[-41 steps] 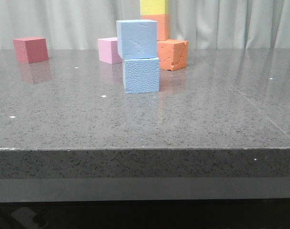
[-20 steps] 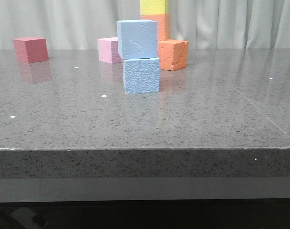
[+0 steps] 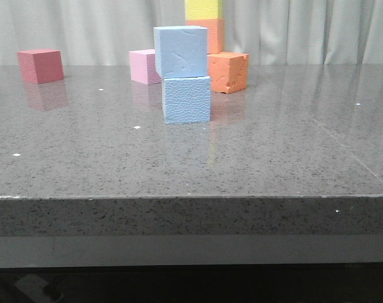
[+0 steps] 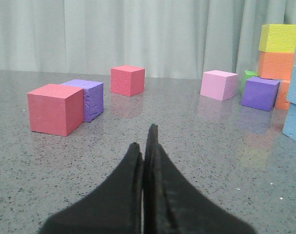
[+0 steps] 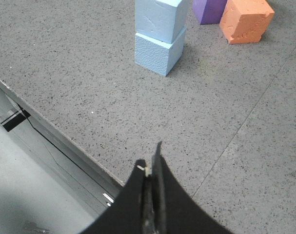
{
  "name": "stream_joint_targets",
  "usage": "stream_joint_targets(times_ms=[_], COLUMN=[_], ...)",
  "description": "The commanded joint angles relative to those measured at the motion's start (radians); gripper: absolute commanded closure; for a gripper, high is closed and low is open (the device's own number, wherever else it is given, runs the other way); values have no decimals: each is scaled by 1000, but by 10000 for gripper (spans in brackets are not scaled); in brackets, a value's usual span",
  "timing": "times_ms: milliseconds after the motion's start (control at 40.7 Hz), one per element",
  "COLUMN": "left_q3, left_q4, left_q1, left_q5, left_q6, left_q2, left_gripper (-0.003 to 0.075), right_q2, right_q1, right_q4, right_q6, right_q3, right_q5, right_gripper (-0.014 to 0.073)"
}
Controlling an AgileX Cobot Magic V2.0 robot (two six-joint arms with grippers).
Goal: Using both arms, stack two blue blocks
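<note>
Two pale blue blocks stand stacked mid-table: the upper block (image 3: pixel 180 52) rests on the lower block (image 3: pixel 187 100), shifted slightly left. The stack also shows in the right wrist view, upper block (image 5: pixel 160 17) on lower block (image 5: pixel 158 50), and at the edge of the left wrist view (image 4: pixel 295 109). No arm shows in the front view. My left gripper (image 4: pixel 144 139) is shut and empty, low over the table, far from the stack. My right gripper (image 5: pixel 151 161) is shut and empty, above the table's front edge, well back from the stack.
An orange cube (image 3: pixel 228 72), a pink cube (image 3: pixel 144 66), a red cube (image 3: pixel 40 65) and a yellow-on-orange stack (image 3: pixel 204 22) stand behind. The left wrist view shows a red cube (image 4: pixel 55 108), a purple cube (image 4: pixel 91 98) and another purple cube (image 4: pixel 260 93).
</note>
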Motion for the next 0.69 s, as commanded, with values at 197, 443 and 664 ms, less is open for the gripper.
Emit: stream_joint_targets(times_ms=[197,443,664], left_q3=[2,2,2], left_q4=[2,2,2], left_q1=[1,1,1], left_q5=[-86,-86,-86], left_q6=[-9,-9,-9], left_q2=[-18,-18,-18], left_gripper=[741,741,741], right_q2=[-200,-543,-726], right_q1=[-187,-378,-425], right_q4=[-50,-39,-38], right_q6=[-8,-7,-6], right_q3=[196,619,800], right_q5=[-375,-753,-762], right_gripper=[722,722,722])
